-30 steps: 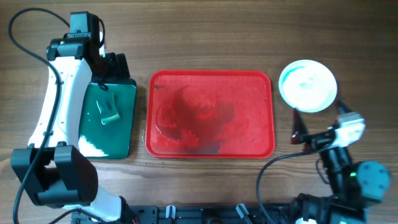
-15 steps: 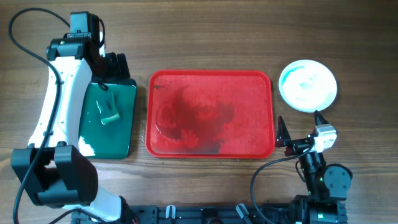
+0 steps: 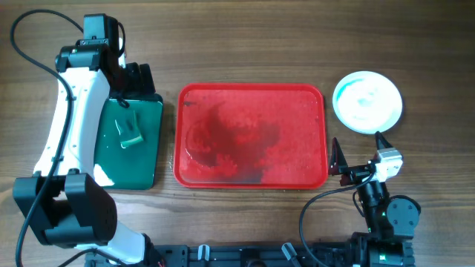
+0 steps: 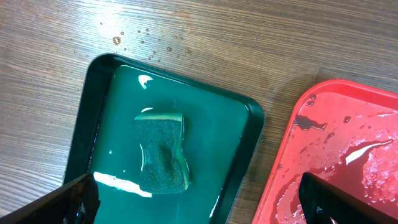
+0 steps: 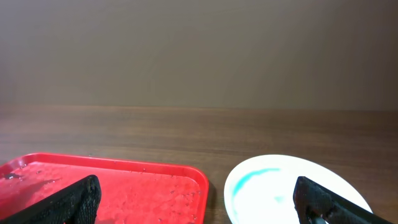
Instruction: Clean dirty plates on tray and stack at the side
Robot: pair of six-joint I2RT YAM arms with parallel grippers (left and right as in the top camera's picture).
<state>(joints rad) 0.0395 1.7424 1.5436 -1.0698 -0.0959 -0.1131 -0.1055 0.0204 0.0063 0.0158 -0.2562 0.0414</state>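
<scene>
The red tray (image 3: pixel 252 93) lies wet in the middle of the table with no plates on it; it also shows in the left wrist view (image 4: pixel 292 162) and the right wrist view (image 5: pixel 124 183). The white plates (image 3: pixel 367 101) with teal smears sit stacked on the table right of the tray, also seen in the right wrist view (image 5: pixel 273 186). My right gripper (image 3: pixel 356 152) is open and empty, near the tray's right front corner, in front of the stack. My left gripper (image 4: pixel 199 202) is open and empty above the dark green tray.
A dark green black-rimmed tray (image 3: pixel 152 141) left of the red tray holds water and a green sponge (image 3: pixel 130 136), which also shows in the left wrist view (image 4: pixel 161 152). Water drops lie on the wooden table beyond it. The left arm (image 3: pixel 70 111) stretches along the left side.
My right arm has come down almost straight, then stopped. The left arm and the sponge have not moved.
</scene>
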